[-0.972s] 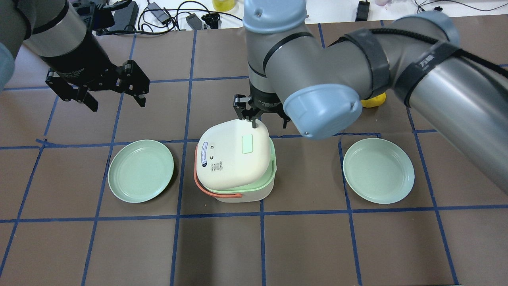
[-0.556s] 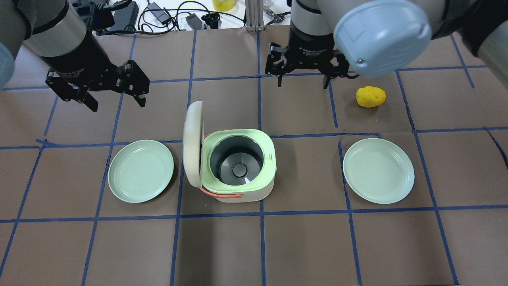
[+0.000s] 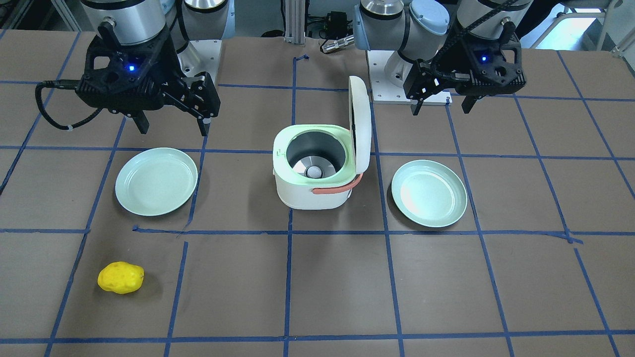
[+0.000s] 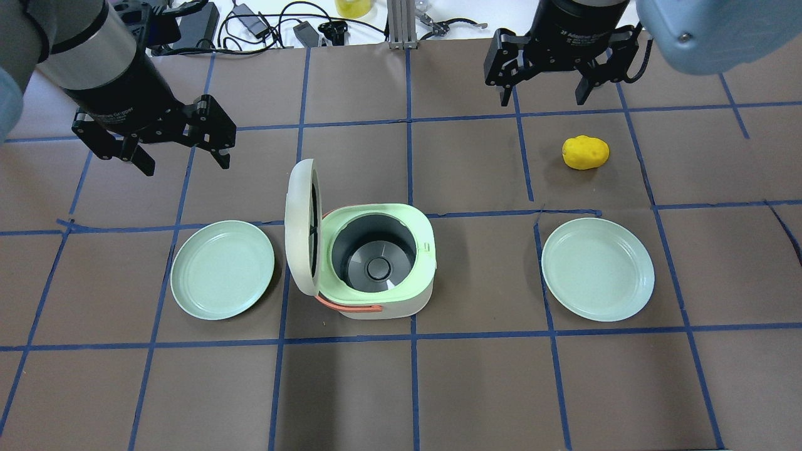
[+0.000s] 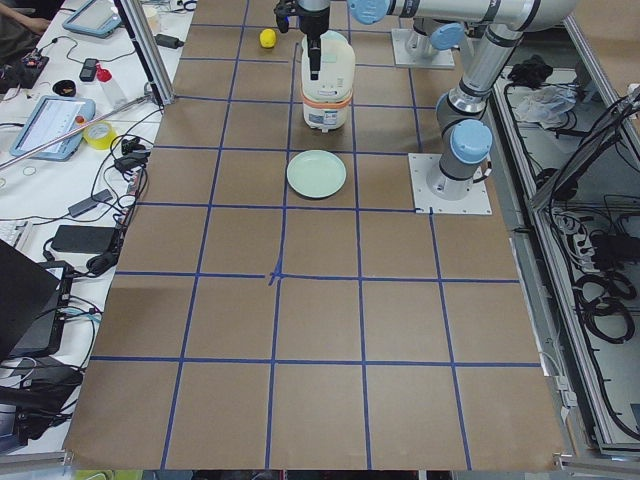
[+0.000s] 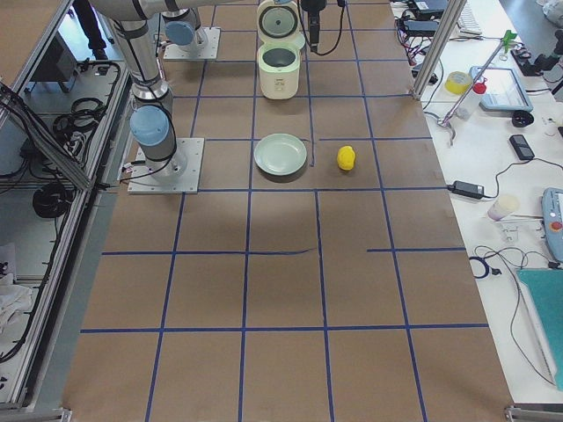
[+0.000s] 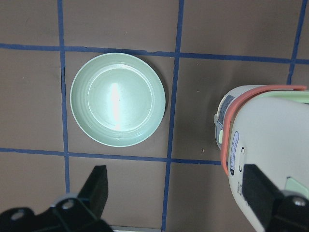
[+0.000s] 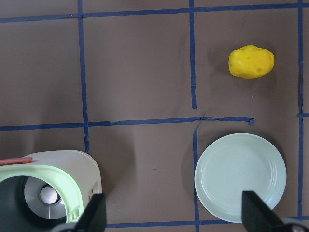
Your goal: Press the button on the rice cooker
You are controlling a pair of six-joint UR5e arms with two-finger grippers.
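The white rice cooker (image 4: 391, 305) with a mint rim and orange handle stands at the table's middle. Its lid (image 4: 299, 225) stands upright on its left side, and the dark pot inside is bare. The button (image 7: 295, 186) shows only in the left wrist view, as a pale mint patch on the lid's top, which faces left. My left gripper (image 4: 186, 164) is open and empty, hovering behind and left of the lid. My right gripper (image 4: 542, 100) is open and empty, high at the far right, well away from the cooker.
A mint plate (image 4: 222, 269) lies left of the cooker and another mint plate (image 4: 597, 269) lies right of it. A yellow potato-like object (image 4: 585, 152) lies behind the right plate. Cables and gear lie past the table's far edge.
The lid, nearly shut a second ago with my right finger at its rear edge, has swung fully open. My right gripper has pulled back up and to the right. The left arm has not moved.
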